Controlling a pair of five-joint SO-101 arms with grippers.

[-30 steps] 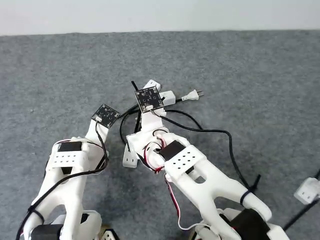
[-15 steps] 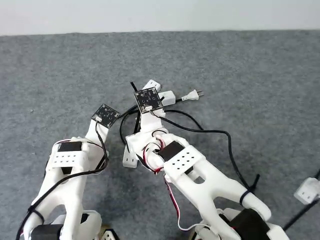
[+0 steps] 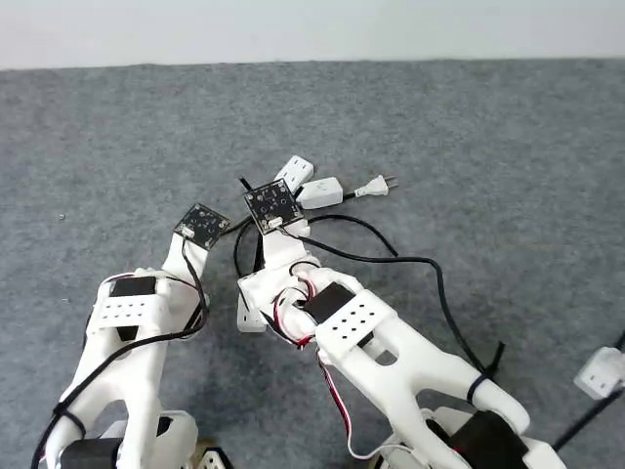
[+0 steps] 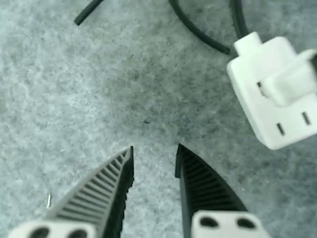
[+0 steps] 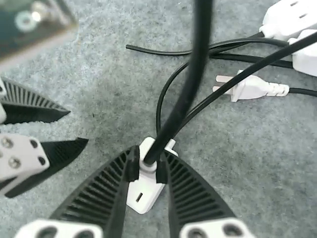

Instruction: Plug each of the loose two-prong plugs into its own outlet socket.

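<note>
Fabric, grey and coarse, covers the bench (image 3: 508,137). The right arm (image 3: 391,352) and the left arm (image 3: 127,342) lean in over it side by side, with their wrists close together near the middle.

The right gripper (image 5: 148,153) is pressed together on a white plug at the end of a black cable, over a small white outlet socket (image 5: 143,191). This socket lies flat on the bench below the fingers.

The left gripper (image 4: 154,147) is spread apart over bare fabric and holds nothing. A slotted white block (image 4: 267,99) lies off to one side of it, not touching.

Two more white sockets (image 3: 295,171) sit together beyond the grippers, with black cables looping around them. A further socket (image 3: 601,373) lies well apart at the bench's edge.

The loose two-prong plug (image 3: 374,186) lies on its side just beside the pair of sockets, unplugged.
</note>
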